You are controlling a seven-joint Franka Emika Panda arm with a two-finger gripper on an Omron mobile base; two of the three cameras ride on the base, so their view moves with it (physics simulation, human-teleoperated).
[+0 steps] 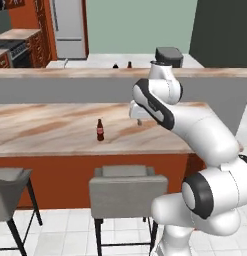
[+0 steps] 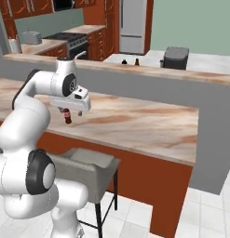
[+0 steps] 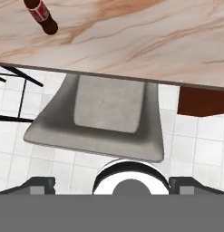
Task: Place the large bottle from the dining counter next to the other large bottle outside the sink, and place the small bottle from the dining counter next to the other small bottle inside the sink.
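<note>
Transfer not begun: large bottle (image 1: 100, 130) stands on dining counter (image 1: 45, 127) at gripper's (image 2: 72, 113) ten o'clock, jaws spread, empty.

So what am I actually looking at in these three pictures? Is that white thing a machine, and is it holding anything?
Yes, it is a white robot arm on a base that can drive, in a computer-drawn kitchen. Two pictures come from cameras on the base, behind the arm to its left and right. The third comes from a camera on the hand, looking down past its pincer at a grey stool and the counter's edge. On the marbled dining counter stands one bottle, brown with a red label; which of the task's bottles it is I can't tell. Two more small bottles stand on the far worktop. The pincer is open and holds nothing.
</note>
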